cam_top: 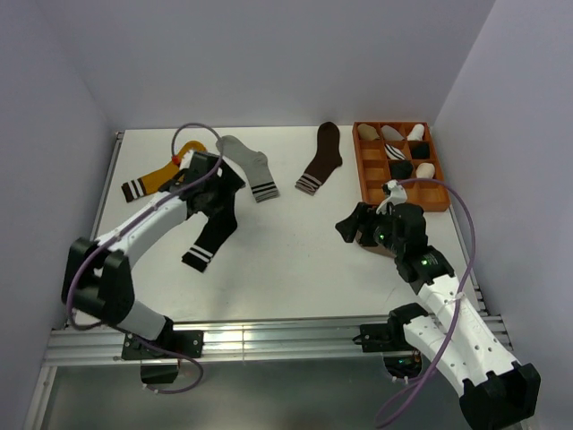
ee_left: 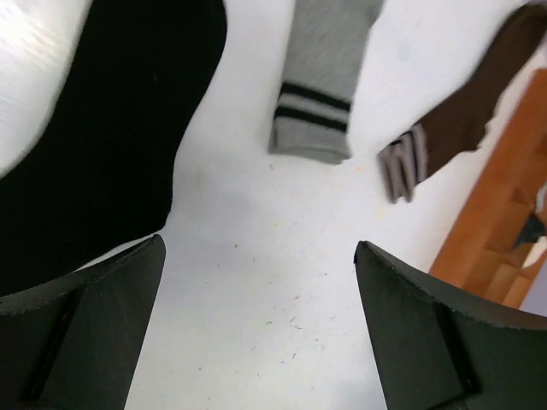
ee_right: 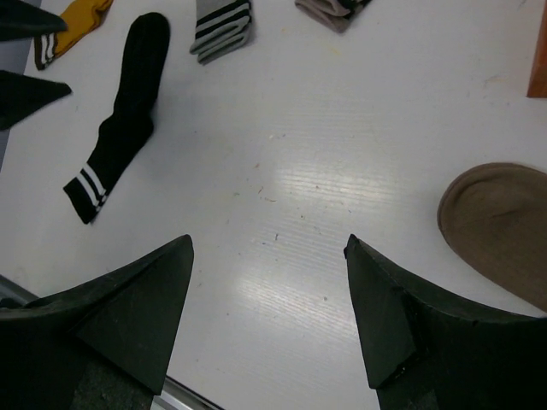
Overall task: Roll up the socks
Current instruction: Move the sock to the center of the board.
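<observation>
A black sock with white cuff stripes [cam_top: 211,240] lies flat left of the table's middle, cuff toward the near edge; it also shows in the right wrist view [ee_right: 120,137]. My left gripper [cam_top: 228,184] hovers open over its toe end, the black fabric [ee_left: 102,145] beside the left finger and bare table between the jaws [ee_left: 260,248]. A rounded taupe sock end [ee_right: 500,226] lies just right of my right gripper [ee_right: 267,243], which is open over bare table. From above, the right gripper [cam_top: 351,224] sits in front of the tray.
A mustard sock [cam_top: 152,179], a light grey striped-cuff sock [cam_top: 251,170] and a dark brown sock [cam_top: 320,161] lie along the back. An orange compartment tray [cam_top: 431,202] at the back right holds several rolled socks. The near table edge is a metal rail [cam_top: 269,340].
</observation>
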Controlling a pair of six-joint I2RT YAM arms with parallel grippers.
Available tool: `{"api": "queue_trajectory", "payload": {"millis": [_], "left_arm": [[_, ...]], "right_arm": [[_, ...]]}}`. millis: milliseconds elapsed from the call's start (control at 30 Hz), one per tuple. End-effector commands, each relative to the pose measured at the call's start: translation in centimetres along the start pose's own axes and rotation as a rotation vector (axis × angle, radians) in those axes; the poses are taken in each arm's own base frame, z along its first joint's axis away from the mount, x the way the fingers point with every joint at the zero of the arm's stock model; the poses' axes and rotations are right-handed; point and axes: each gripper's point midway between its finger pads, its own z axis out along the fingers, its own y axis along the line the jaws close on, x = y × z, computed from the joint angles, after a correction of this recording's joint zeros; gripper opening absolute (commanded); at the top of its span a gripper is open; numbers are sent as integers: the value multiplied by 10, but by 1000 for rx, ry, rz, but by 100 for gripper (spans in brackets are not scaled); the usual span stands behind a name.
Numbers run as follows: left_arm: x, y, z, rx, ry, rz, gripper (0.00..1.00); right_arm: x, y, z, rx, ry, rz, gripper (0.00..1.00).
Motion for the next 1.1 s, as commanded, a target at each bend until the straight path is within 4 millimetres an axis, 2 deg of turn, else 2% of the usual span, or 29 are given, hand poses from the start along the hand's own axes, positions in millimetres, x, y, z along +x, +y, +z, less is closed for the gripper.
{"api": "queue_trajectory", "payload": {"millis": [0,33,67,133,167,233,267,367,433,633,733,867,967,1067], "left_arm": [[-30,14,-42,-52,-125,79,100],[-32,20,-50,-61,-141,88,99],[-23,41,-47,-108,-125,106,99],[-18,56,-48,-117,-111,122,99],[-8,73,-43,-142,-82,129,99],[-10,83,-38,-120,-58,99,100],[-7,95,-34,-137,-42,87,99],[-15,106,-28,-131,-61,55,99],[-15,102,-23,-98,-61,56,99],[-1,107,-4,-81,-15,52,99],[14,117,5,-101,34,24,99],[45,144,15,-141,105,-34,100],[66,139,19,-110,157,-92,99],[87,116,20,-74,200,-65,99]], "right_arm": [[-19,25,-3,-108,-51,-49,79],[-19,25,-4,-110,-53,-48,79],[-18,25,-3,-112,-50,-51,79],[-16,26,-4,-122,-46,-58,79],[-14,25,-4,-122,-44,-61,79],[-13,25,-5,-125,-43,-62,79],[-13,25,-5,-125,-42,-64,79],[-11,25,-7,-123,-32,-66,79],[-8,23,-7,-120,-29,-68,79],[-2,21,-4,-121,-6,-56,79],[-1,21,-3,-120,-2,-55,79],[0,20,-1,-116,4,-56,79],[2,21,1,-123,18,-53,79],[4,24,2,-142,37,-60,79]]}}
